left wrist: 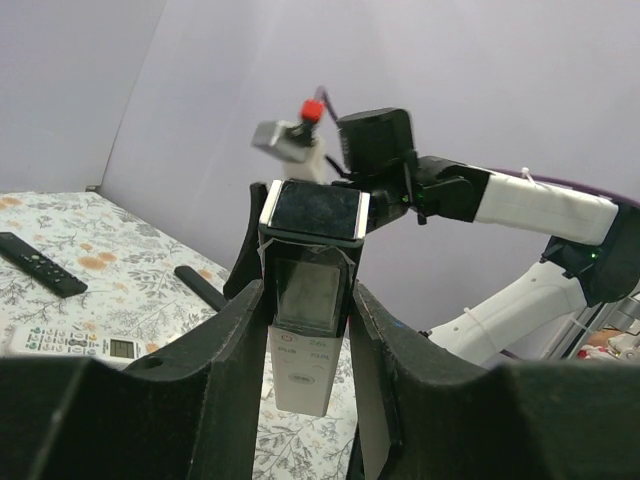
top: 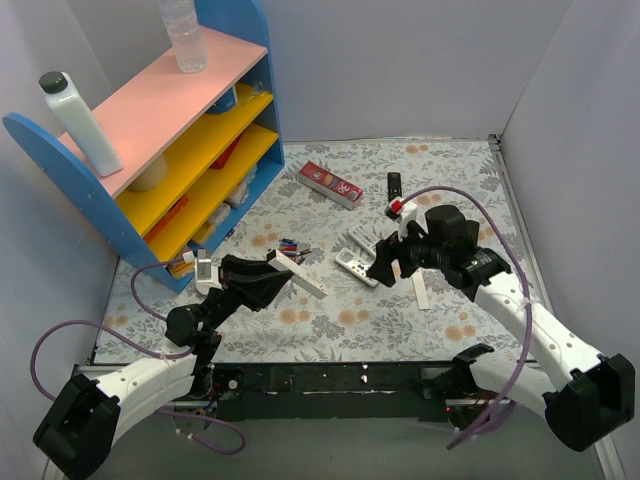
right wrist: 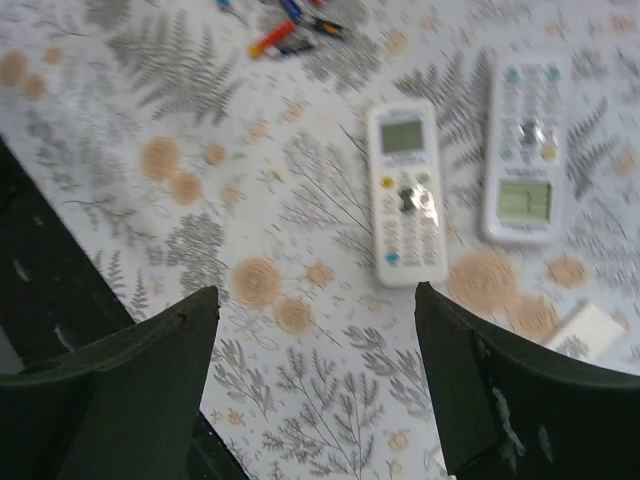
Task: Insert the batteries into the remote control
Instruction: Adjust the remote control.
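The left gripper [top: 275,272] pinches the remote control [left wrist: 312,300], and the right gripper [right wrist: 315,292], spread wide and empty, might bump the little round batteries [top: 290,245] and roll them away.

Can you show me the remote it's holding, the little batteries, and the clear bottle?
remote control [left wrist: 305,370], left wrist view, on its white lower body.
batteries [top: 290,245], top view, middle of the small pile.
clear bottle [top: 187,45], top view, on its side wall.
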